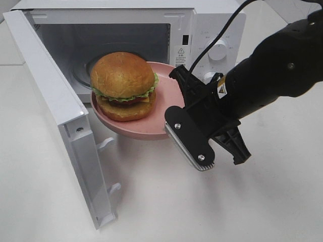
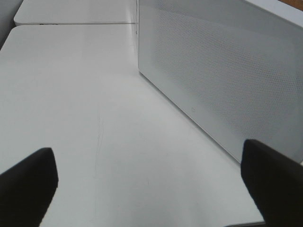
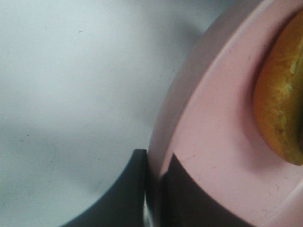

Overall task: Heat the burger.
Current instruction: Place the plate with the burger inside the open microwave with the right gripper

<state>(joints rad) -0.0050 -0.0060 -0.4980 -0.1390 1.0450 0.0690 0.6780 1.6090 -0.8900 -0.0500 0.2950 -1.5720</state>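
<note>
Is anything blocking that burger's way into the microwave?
Nothing visible does. The microwave door is swung wide open, and the burger on its pink plate, gripped at the rim by the right gripper, sits at the opening.

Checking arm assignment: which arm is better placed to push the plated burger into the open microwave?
Right. The right gripper is shut on the rim of the round pink plate carrying the golden-bun burger, at the open white microwave's mouth. The left gripper hangs open over the white table, holding nothing.
</note>
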